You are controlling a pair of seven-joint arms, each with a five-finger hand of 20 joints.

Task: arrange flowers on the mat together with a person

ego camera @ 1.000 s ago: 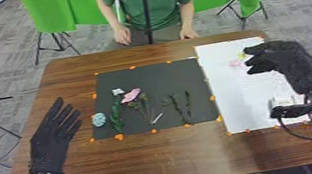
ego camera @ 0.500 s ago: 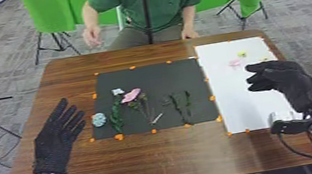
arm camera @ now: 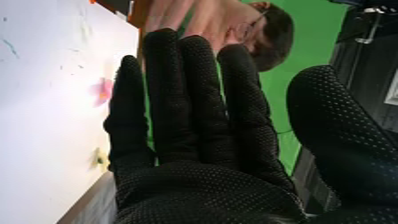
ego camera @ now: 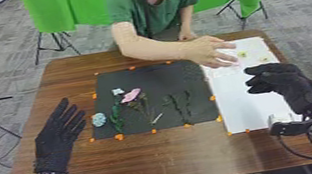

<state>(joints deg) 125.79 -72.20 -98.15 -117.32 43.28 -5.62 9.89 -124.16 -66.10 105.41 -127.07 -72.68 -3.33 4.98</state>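
Our R hand [ego camera: 278, 83] is by the white sheet's [ego camera: 250, 105] outer edge, nothing in it, fingers fairly straight, thumb apart; prob. kept off to one side so the person's hand [ego camera: 208, 51] has room. That one's ahead & to the L of ours, over the sheet by the pink flower [arm camera: 104, 90]; can't tell if it's touching. Yellow flower [ego camera: 242, 54] lies ahead of our R hand too, prob. spare stock for the mat [ego camera: 155, 75].

Mat's to the L of our R hand, w/ the blue flower [ego camera: 99, 119], white flower [ego camera: 117, 91], pink bloom [ego camera: 131, 95] & dark stems [ego camera: 187, 104] laid flat, spaced prob. so each reads separately. Our L hand [ego camera: 56, 138], empty & flat-fingered, is beside the mat over the table [ego camera: 146, 162], likely parked clear of the layout
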